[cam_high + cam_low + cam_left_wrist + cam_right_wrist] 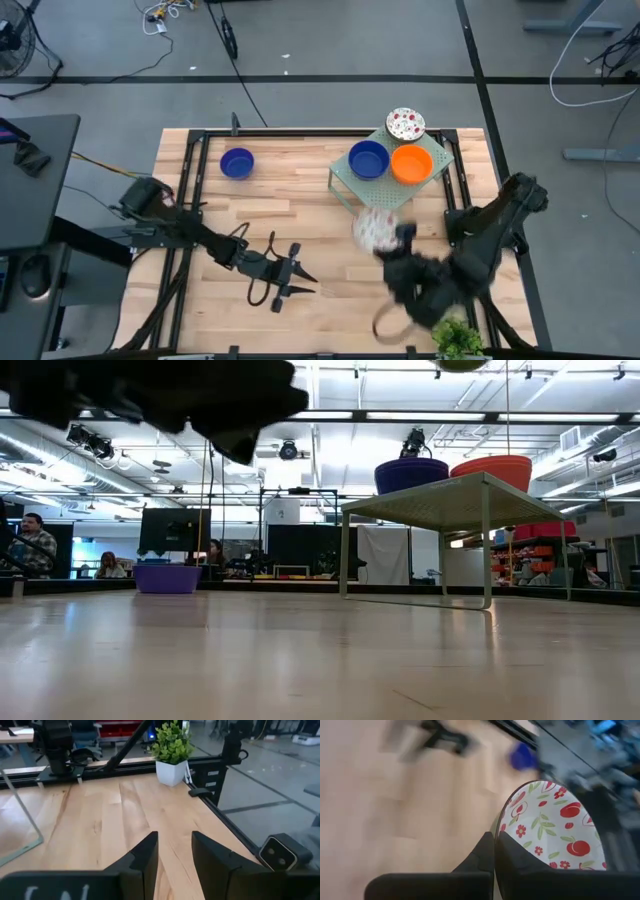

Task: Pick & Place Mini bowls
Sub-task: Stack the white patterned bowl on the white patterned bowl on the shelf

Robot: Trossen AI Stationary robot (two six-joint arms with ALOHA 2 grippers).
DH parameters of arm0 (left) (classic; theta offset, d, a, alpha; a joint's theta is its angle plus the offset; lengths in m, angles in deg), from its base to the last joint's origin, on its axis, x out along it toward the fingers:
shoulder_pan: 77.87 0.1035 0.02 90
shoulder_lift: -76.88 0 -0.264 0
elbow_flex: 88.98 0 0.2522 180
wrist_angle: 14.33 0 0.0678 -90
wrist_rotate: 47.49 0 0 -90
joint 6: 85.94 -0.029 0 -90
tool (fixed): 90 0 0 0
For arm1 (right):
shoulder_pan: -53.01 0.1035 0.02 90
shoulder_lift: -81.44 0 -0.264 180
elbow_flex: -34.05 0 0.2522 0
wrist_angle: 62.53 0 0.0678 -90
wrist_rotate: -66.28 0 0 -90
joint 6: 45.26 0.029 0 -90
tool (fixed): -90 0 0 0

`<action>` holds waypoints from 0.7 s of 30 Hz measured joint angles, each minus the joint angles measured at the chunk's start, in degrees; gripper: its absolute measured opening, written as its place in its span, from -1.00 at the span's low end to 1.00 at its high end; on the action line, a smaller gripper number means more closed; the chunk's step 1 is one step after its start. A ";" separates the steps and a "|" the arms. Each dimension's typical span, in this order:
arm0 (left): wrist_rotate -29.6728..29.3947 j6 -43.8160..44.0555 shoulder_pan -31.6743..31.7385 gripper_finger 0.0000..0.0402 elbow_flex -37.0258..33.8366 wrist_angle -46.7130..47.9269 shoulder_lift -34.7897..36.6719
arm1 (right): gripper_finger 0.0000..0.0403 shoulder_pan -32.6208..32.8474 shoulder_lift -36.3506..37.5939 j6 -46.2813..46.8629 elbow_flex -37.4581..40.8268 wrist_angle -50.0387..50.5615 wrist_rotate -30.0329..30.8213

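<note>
My right gripper (398,238) is shut on a white mini bowl with red fruit print (375,229), held above the table in front of the pale green rack (345,185). On the rack's top stand a blue bowl (368,160), an orange bowl (411,163) and a white printed bowl (405,124). Another blue bowl (237,162) rests on the table at the far left. My left gripper (308,284) is open over bare wood near the table's middle front, with nothing between its fingers (145,855). My right gripper pinches the printed bowl's rim (498,831), with one finger inside the bowl (530,870) and the other outside (479,855). The bowl is lifted clear of the table, and its printed inside shows in the right wrist view.
A small potted plant (460,338) in a white pot (171,771) stands at the table's near right corner. Black frame rails (190,170) run along the table's sides. Bare wood lies between the two arms and left of the rack.
</note>
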 joint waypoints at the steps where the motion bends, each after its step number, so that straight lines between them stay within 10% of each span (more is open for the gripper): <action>1: 0.01 0.00 0.11 -0.39 0.00 -2.35 -1.60 | -0.99 -1.55 1.37 0.15 -0.05 2.05 0.76; 10: -1.49 2.08 1.50 -0.39 0.00 -6.70 -4.93 | -0.99 -24.29 16.65 -0.50 3.70 9.85 1.94; 21: -1.51 2.06 1.44 -0.39 0.00 -6.24 -4.89 | -0.98 -57.57 24.71 -25.69 13.28 -14.57 -12.80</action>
